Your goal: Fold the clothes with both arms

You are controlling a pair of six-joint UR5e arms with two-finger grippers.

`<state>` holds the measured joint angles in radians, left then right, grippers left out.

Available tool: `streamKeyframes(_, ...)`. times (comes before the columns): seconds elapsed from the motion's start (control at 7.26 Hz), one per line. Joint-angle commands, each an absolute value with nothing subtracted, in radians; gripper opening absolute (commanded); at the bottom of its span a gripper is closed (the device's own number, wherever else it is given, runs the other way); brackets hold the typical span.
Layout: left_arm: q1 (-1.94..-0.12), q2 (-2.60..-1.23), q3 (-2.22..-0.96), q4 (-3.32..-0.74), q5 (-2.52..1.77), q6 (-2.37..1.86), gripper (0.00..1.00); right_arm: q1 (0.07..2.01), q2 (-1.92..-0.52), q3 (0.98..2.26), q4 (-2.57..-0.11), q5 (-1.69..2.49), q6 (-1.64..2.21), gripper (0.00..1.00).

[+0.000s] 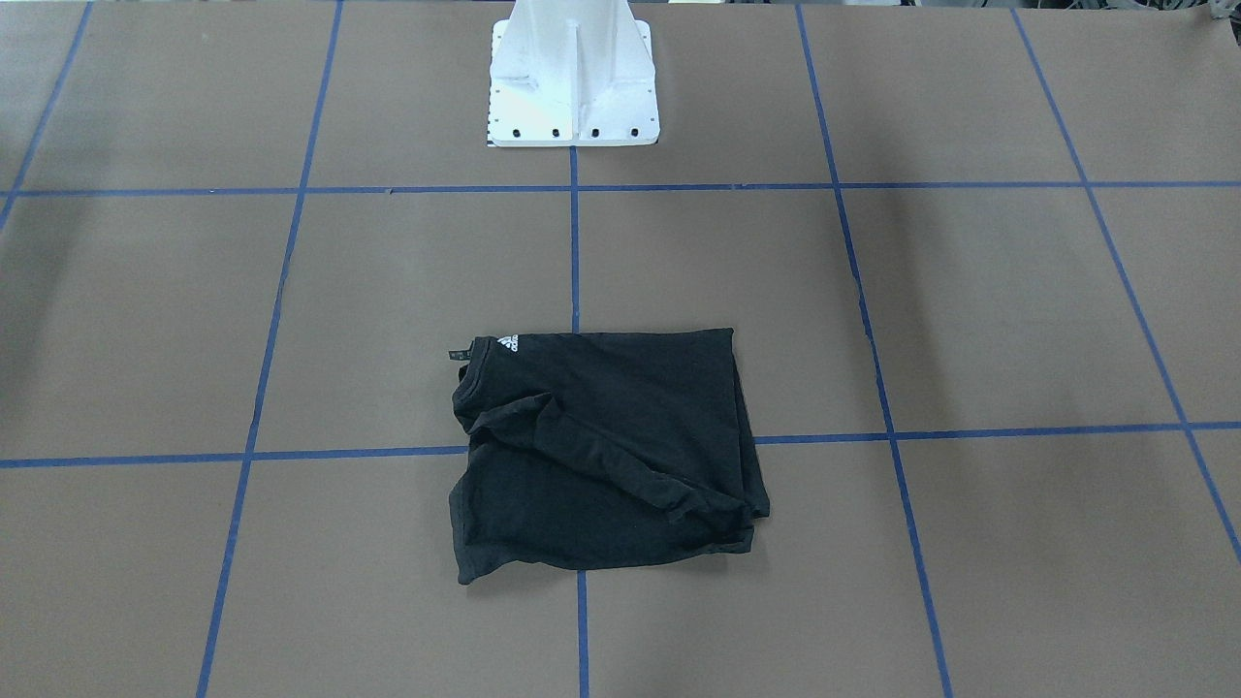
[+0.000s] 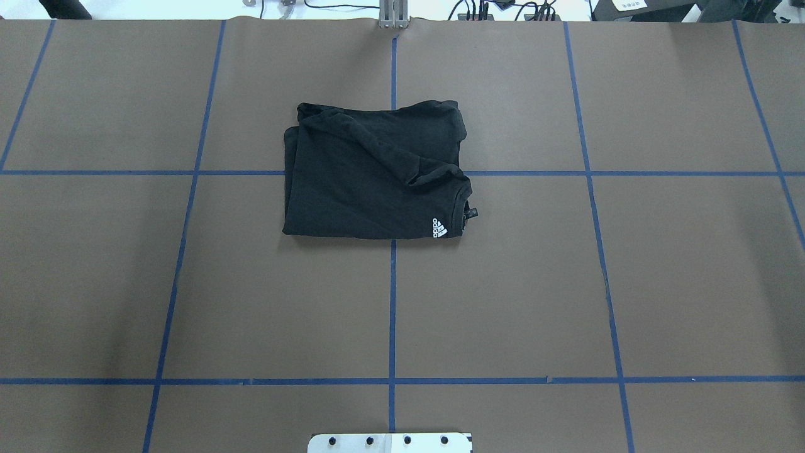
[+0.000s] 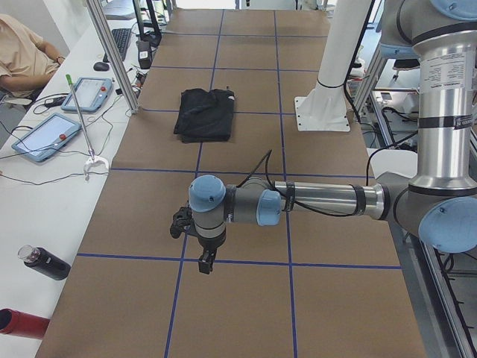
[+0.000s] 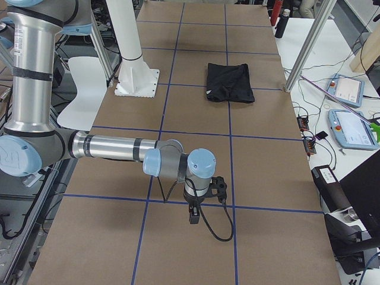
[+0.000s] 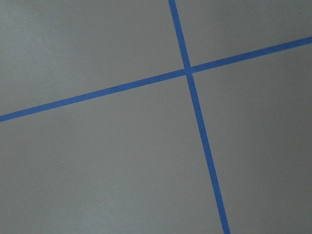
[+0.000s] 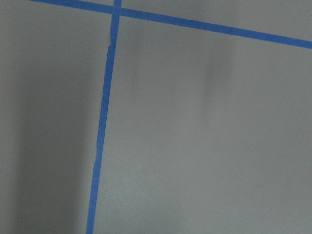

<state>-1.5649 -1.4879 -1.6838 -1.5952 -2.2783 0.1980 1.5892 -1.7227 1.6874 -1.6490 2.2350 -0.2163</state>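
The black T-shirt [image 1: 601,446] lies folded into a rough rectangle on the brown table, with its small white logo [image 1: 508,344] by the collar on top and its front print hidden. It also shows in the overhead view [image 2: 371,176] and in both side views [image 3: 205,113] [image 4: 228,82]. My left gripper [image 3: 205,261] hangs over bare table far from the shirt, and shows only in the exterior left view. My right gripper [image 4: 193,215] hangs over bare table at the other end, and shows only in the exterior right view. I cannot tell whether either is open or shut. Both wrist views show only table paper and blue tape.
The white pedestal base [image 1: 572,87] stands at the table's robot side. Blue tape lines [image 2: 392,302] grid the brown paper. Past the far edge is a desk with tablets [image 3: 45,138], bottles [image 3: 41,262], metal posts [image 4: 306,47] and a seated person [image 3: 22,52].
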Motion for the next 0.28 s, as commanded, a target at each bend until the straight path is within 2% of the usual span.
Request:
streamKeyframes(0.0,-1.565,-1.488,-1.684,-1.597,-2.279,0.198,1.0,1.589,-1.723,1.687,-1.649,2.235,-0.216,1.0)
streamKeyframes(0.14,-1.565,-1.488,-1.684,-1.597,-2.283,0.199,1.0,1.589,-1.724,1.687,-1.649,2.235,-0.216,1.0)
